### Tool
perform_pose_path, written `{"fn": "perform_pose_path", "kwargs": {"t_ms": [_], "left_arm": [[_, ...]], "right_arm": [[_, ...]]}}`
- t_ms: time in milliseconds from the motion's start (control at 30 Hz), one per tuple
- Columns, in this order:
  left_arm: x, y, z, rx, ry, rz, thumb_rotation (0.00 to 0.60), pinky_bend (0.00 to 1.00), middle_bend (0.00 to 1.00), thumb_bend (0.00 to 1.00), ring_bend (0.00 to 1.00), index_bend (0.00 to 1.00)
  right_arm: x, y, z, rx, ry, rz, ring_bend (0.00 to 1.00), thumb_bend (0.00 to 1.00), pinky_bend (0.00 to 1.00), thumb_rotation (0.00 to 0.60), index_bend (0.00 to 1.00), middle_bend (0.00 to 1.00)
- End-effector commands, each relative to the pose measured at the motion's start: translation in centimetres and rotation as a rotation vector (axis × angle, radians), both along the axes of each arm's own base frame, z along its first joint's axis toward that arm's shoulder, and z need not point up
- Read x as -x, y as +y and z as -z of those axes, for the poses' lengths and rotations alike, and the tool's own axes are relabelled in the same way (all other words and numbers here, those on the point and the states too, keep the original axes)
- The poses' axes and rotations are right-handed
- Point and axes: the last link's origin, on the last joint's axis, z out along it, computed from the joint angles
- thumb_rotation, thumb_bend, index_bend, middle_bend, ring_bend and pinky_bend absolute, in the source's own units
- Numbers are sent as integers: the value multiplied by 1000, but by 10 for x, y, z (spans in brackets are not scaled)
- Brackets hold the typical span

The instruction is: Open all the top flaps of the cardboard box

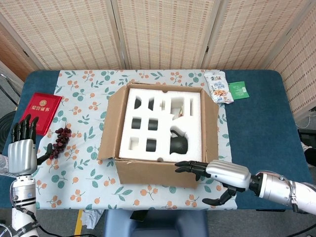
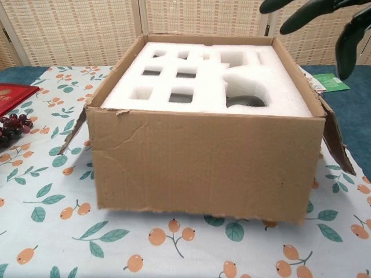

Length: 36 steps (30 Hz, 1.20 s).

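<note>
Head view: the right hand [image 1: 217,177] is spread wide and empty, its fingertips [image 1: 181,165] at the folded-down front flap [image 1: 155,174] of the cardboard box [image 1: 160,129], which sits just beyond the hand; whether they touch cannot be told. White foam [image 1: 148,123] fills the box, with a dark object [image 1: 178,144] in one recess. The left hand [image 1: 22,153] is level, fingers apart, empty, beside the grapes [image 1: 59,140] and a red booklet [image 1: 41,113] on the worktop [image 1: 256,123].

Chest view: only dark, blurred fingertips [image 2: 301,14] of the right hand show, cut off at the top edge, above the box's right corner. The left hand is out of sight.
</note>
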Motion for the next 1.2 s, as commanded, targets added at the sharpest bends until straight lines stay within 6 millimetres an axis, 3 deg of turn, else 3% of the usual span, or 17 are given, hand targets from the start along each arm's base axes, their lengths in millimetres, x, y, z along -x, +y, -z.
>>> {"fn": "perform_pose_path", "kwargs": {"t_ms": [33, 267, 467, 800, 1200], "left_arm": [[0, -2, 1, 4, -3, 7, 600, 0, 0, 408, 0, 0], [8, -5, -2, 22, -14, -5, 600, 0, 0, 408, 0, 0], [15, -15, -2, 60, -17, -1, 600, 0, 0, 408, 0, 0], [27, -44, 5, 206, 56, 14, 600, 0, 0, 408, 0, 0], [58, -75, 6, 268, 99, 102, 600, 0, 0, 408, 0, 0]], "right_arm": [[18, -8, 5, 185, 101, -9, 0, 428, 306, 600, 0, 0], [51, -3, 19, 589, 204, -67, 0, 429, 186, 600, 0, 0], [87, 23, 33, 893, 239, 8, 0, 429, 166, 600, 0, 0], [139, 59, 45, 1111, 304, 152, 0, 428, 95, 600, 0, 0], [177, 71, 59, 1107, 326, 276, 0, 428, 94, 600, 0, 0]]}}
